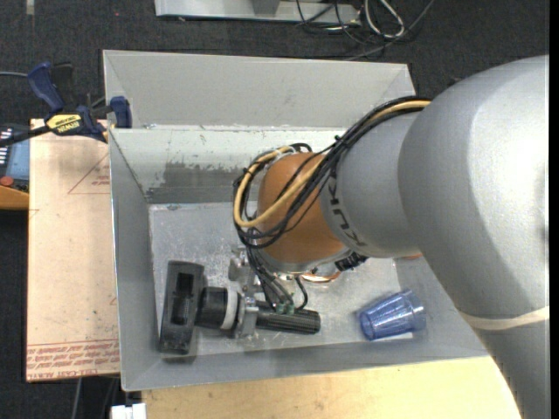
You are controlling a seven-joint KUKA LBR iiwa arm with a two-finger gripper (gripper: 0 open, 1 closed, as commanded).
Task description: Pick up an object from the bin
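Grey arm (472,173) overhangs bin (131,234); gripper (249,312) sits just right of black block (181,308), blue cup (391,315) farther right. Gripper opening: cannot tell.

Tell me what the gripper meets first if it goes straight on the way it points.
Probably the black cylinder with a white collar lying near the bin's front wall, just below the gripper. Depth is unclear; it may already touch.
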